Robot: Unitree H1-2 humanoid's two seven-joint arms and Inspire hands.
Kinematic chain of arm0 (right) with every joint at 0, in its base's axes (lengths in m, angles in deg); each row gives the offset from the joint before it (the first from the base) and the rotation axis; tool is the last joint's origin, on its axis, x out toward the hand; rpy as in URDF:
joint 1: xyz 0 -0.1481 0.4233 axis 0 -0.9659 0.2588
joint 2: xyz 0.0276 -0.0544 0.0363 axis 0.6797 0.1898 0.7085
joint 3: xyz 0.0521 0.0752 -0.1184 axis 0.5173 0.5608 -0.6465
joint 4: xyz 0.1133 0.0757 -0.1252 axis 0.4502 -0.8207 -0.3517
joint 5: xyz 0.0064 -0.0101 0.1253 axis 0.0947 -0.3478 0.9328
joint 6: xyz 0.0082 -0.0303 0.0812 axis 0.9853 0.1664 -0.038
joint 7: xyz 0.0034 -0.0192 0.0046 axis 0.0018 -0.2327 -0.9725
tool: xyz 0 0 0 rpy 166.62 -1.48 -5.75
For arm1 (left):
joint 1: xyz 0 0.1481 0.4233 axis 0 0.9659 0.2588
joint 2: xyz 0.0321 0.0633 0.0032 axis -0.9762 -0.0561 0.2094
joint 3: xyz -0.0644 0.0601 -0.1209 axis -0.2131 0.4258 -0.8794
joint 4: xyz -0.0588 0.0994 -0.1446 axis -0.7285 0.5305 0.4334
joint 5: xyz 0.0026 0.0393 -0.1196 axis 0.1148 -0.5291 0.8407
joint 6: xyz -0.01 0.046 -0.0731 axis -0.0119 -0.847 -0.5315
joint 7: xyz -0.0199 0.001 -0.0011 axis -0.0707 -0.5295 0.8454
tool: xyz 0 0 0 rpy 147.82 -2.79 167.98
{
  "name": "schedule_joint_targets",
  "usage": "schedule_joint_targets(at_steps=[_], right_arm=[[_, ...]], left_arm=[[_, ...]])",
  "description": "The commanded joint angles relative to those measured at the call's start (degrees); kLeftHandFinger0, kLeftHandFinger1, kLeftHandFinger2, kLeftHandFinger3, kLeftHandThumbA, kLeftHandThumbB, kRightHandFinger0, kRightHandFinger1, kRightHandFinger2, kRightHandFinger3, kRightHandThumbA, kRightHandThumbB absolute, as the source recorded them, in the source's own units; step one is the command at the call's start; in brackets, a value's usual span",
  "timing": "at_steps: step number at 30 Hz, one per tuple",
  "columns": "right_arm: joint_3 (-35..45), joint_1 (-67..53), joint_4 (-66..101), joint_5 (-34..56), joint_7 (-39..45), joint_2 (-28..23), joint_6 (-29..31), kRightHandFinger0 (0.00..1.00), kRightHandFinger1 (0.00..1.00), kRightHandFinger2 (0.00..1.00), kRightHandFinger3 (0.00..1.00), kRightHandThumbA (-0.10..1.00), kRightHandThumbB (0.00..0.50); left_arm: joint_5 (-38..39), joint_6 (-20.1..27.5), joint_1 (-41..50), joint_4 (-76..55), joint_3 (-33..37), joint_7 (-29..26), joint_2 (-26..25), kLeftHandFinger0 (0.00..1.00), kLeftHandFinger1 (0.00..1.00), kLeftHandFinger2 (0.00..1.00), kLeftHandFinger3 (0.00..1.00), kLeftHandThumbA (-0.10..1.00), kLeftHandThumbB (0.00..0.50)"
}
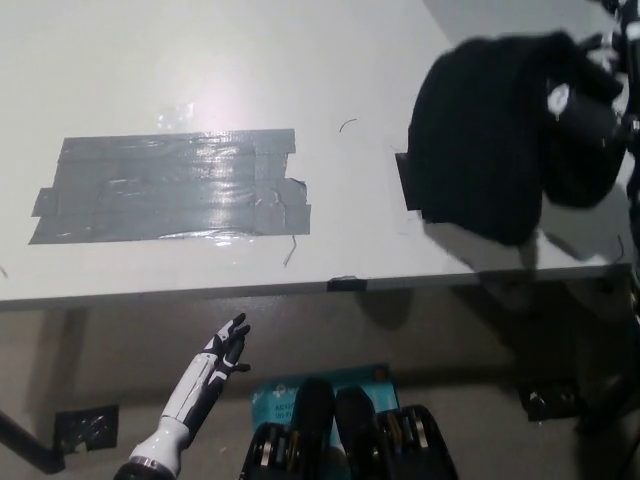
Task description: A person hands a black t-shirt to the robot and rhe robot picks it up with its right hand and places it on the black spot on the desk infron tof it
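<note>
Right robot hand carries the shirt over the black spot

The right robot hand (585, 100), at the picture's upper right, is clenched in the shirt (490, 140), which hangs bunched from it toward the picture's left, over the table (300, 60). The bundle covers most of the black spot (403, 182), of which only the left edge shows; whether cloth touches it cannot be told. The drop looks to be straight down. The left robot hand (228, 347) rests released below the table edge, far off. Grey tape (170, 190) lies well apart.
</note>
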State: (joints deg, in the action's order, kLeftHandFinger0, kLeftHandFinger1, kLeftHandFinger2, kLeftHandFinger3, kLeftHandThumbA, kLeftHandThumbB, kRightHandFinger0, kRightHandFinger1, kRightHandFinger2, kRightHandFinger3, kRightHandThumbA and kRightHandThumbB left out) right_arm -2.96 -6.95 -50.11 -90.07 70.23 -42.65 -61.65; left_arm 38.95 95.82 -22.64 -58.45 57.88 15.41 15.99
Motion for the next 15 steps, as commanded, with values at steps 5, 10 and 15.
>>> schedule_joint_targets(at_steps=[5,10,15], right_arm=[[-3.6,19.3,-17.6,-5.9,-5.6,-3.7,10.2,0.14,0.58,0.99,1.0,-0.03,0.207],[-14.5,19.1,-19.2,-4.0,18.4,-8.2,-2.2,0.87,1.0,1.0,1.0,0.28,0.373],[-27.6,13.9,-21.3,-11.7,27.6,-10.4,-3.1,1.0,1.0,1.0,1.0,0.54,0.455]], left_arm=[[-0.6,0.3,-0.7,-2.0,0.4,0.8,-0.5,0.79,1.0,1.0,1.0,1.0,0.5],[-1.1,-0.3,-0.6,-2.9,0.3,0.6,-0.7,0.76,1.0,1.0,1.0,1.0,0.5],[-0.5,-0.3,-1.3,-2.7,0.1,0.8,-0.5,0.79,1.0,1.0,1.0,1.0,0.5]])
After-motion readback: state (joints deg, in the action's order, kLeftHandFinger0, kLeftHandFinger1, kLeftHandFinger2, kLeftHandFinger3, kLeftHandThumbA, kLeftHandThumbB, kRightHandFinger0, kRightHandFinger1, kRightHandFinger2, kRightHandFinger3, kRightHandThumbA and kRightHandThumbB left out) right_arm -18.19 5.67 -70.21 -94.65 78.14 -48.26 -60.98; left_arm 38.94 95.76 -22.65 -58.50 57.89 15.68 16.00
